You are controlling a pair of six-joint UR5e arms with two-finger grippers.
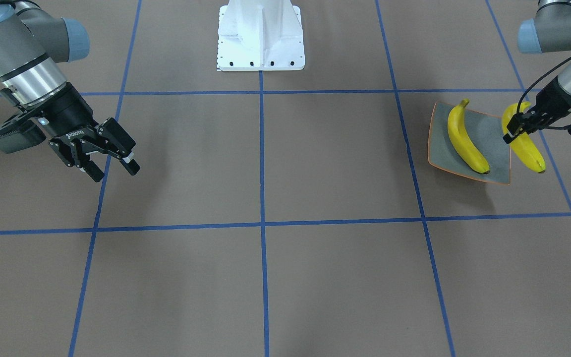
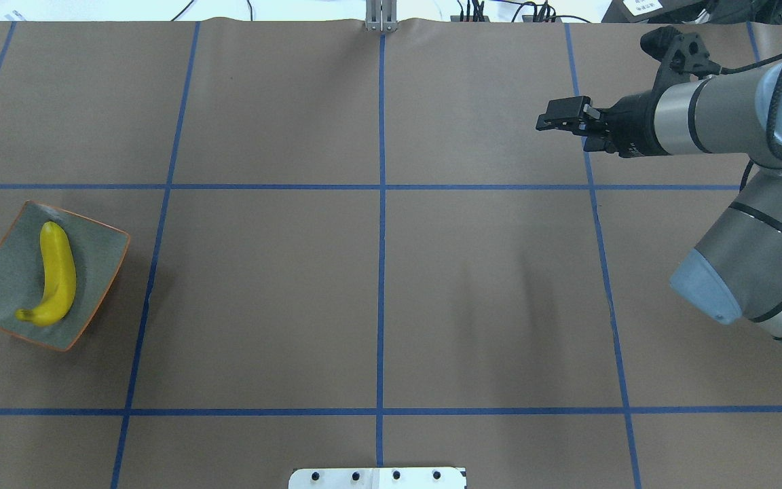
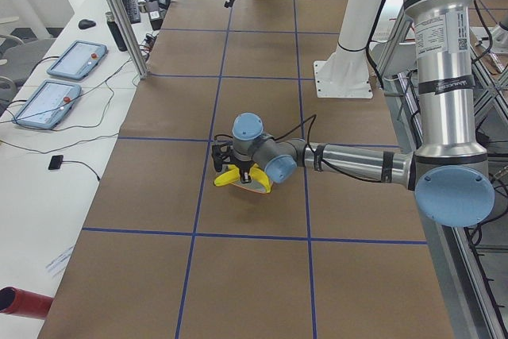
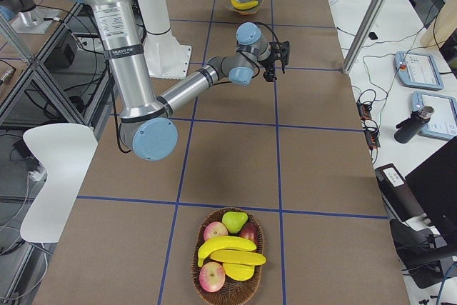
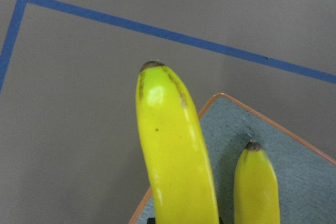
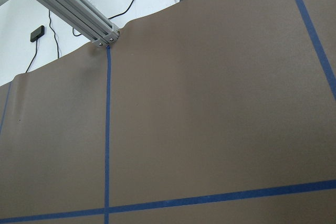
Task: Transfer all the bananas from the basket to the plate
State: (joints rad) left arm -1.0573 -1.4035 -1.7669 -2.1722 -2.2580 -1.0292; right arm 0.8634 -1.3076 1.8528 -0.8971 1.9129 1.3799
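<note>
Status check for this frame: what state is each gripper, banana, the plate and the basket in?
Lying banana: flat on the plate.
Plate: level, one banana on it.
Held banana: at the plate's edge, not yet released.
Left gripper: shut on the held banana.
Right gripper: open, empty.
Basket: holds fruit, a third banana included.

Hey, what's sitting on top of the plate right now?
One banana lies flat on the plate. The left gripper holds a second banana over the plate's edge; that banana hides the rim beneath it, so whether it touches the plate cannot be told.
</note>
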